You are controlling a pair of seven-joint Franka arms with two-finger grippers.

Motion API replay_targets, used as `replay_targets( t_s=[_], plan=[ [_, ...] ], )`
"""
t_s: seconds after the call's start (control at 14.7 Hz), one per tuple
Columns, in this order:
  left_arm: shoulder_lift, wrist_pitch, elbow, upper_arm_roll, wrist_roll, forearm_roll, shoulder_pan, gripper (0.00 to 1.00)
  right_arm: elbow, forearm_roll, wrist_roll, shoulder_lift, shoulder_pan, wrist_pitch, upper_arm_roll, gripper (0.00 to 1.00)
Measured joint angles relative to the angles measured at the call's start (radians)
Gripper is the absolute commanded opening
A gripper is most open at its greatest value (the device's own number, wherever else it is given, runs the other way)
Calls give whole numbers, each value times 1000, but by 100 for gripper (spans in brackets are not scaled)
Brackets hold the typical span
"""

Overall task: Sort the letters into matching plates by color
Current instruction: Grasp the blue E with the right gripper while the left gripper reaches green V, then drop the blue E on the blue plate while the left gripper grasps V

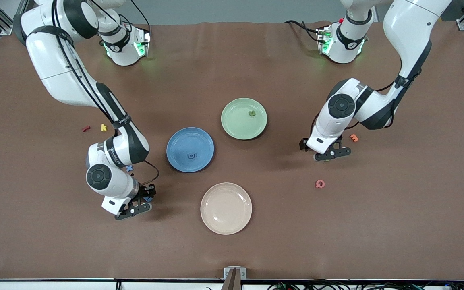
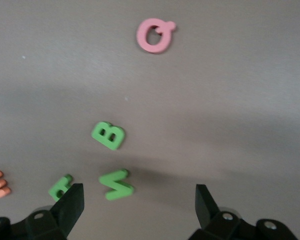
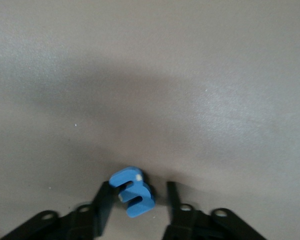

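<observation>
Starting at the right arm's end of the brown worktop (image 1: 232, 249): a small red foam letter (image 1: 86, 129) and a small yellow foam letter (image 1: 103, 127) are seen lying side by side, well apart from the plates. A tiny blue foam X-shaped letter (image 1: 129, 168) is spotted just beside the right arm's wrist. The right claw (image 1: 145, 201) is down low at the worktop, nearer the front cam than the blue X; in the right wrist view its fingers (image 3: 104, 202) are set apart w/ a blue foam digit 3 (image 3: 132, 192) lying between them, and actual contact can't be told.

Mid-worktop: the round medium-blue plate (image 1: 179, 139) is seen w/ one small blue letter (image 1: 192, 155) in it. The cream-beige round plate (image 1: 212, 219) sits nearer the front cam. The pale-green round plate (image 1: 236, 129) lies farther from the front cam, w/ one green letter (image 1: 251, 113) inside.

Toward the left arm's end: the left claw (image 1: 328, 155) is held low over the worktop, fingers (image 2: 70, 205) spread wide, nothing gripped. In the left wrist view a green foam B (image 2: 108, 135), a green foam N-like letter (image 2: 116, 184) and a third green letter (image 2: 60, 187), partly hidden by a finger, are seen close together below it. A pink foam Q (image 1: 320, 184) lies nearer the front cam; an orange foam E (image 1: 354, 137) sits just beside the claw.
</observation>
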Motion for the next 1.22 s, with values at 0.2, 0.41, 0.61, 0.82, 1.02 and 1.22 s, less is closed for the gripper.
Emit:
replay_targets(
  t_s=[0.2,0.41,0.61,0.82,1.02,1.22],
  plan=[
    [27,44,-17,0,0,13,33,98,3,1,-1,0,-1,0,0,0],
    [53,67,-37,0,0,13,56,98,4,3,78,0,0,-7,4,0],
    [59,84,-60,0,-2,13,76,97,20,7,325,-8,4,-146,51,0],
    [59,95,-75,0,-17,14,83,93,24,14,579,-32,8,-305,152,0],
    [66,124,-88,-1,-51,14,83,90,24,17,797,-50,13,-396,251,0],
    [73,128,-92,-1,-59,14,83,85,24,17,886,-56,15,-467,303,98]
  ],
)
